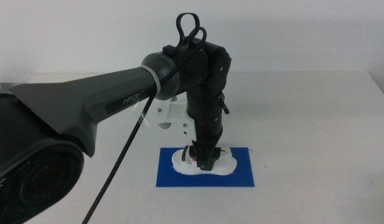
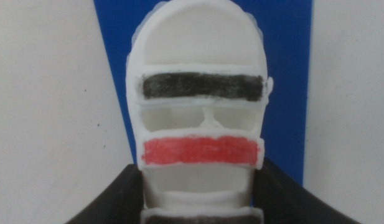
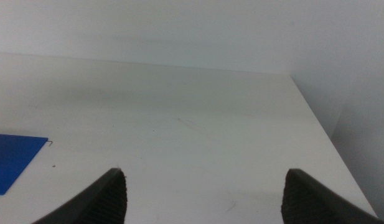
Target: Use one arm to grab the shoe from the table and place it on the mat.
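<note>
The white shoe (image 1: 226,163) with black and red straps lies on the blue mat (image 1: 241,177) in the middle of the table (image 1: 316,112). The black left arm (image 1: 117,99) reaches in from the left and points straight down. My left gripper (image 1: 205,163) is down around the shoe's middle. In the left wrist view its two dark jaws sit against both sides of the shoe (image 2: 201,106), with the mat (image 2: 288,93) beneath. My right gripper (image 3: 204,193) is open and empty over bare table, out of the middle view.
The mat's corner (image 3: 11,158) shows in the right wrist view, some way off from the right gripper. The table's far edge and side edge (image 3: 304,93) meet a white wall. The left arm's black cable (image 1: 126,146) hangs over the table's left half.
</note>
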